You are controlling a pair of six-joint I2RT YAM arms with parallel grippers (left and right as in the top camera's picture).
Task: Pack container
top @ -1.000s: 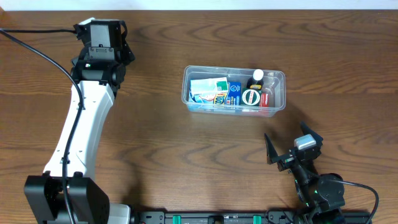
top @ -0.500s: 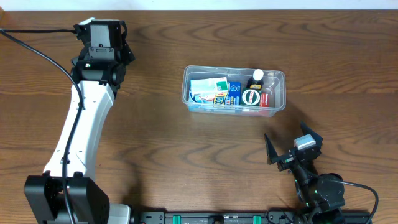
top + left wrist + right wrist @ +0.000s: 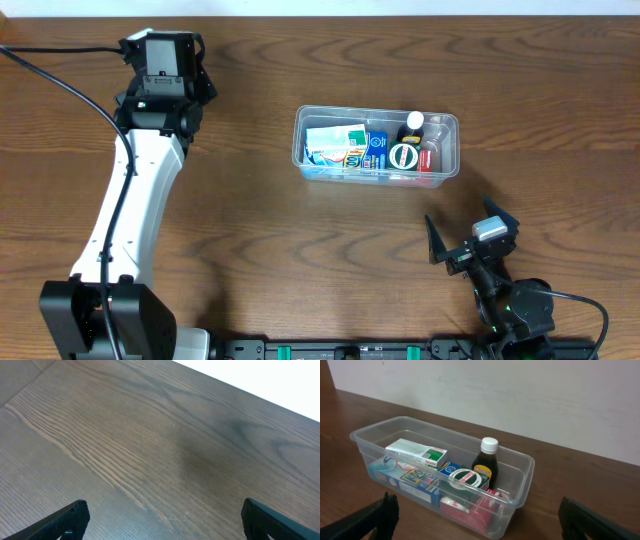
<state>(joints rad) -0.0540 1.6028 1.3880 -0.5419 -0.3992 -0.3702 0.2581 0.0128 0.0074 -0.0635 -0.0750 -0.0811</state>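
While upright, the container point(image 3: 376, 146) lies lengthwise left to right, mouth up.

Table point(image 3: 300, 250): dark brown wood with a strong wavy grain, filling almost the whole overhead view.
Wall point(image 3: 520, 390): plain white, rising just behind the table's far edge.
White-and-green box point(image 3: 417, 452): lies flat on top of the other cartons, at the left end inside the container point(image 3: 297, 145).
Light blue carton point(image 3: 412, 481): under and in front of that box – printed lettering, too small to read.
Small blue box point(image 3: 449, 467): between the white-and-green box and the bottle.
Dark bottle point(image 3: 486, 462): upright, with a white cap and a yellow label.
Round tin point(image 3: 464, 478): just beside the bottle – green-and-white lid facing up.
Red packet point(image 3: 482, 507): low at the right end, below the tin.
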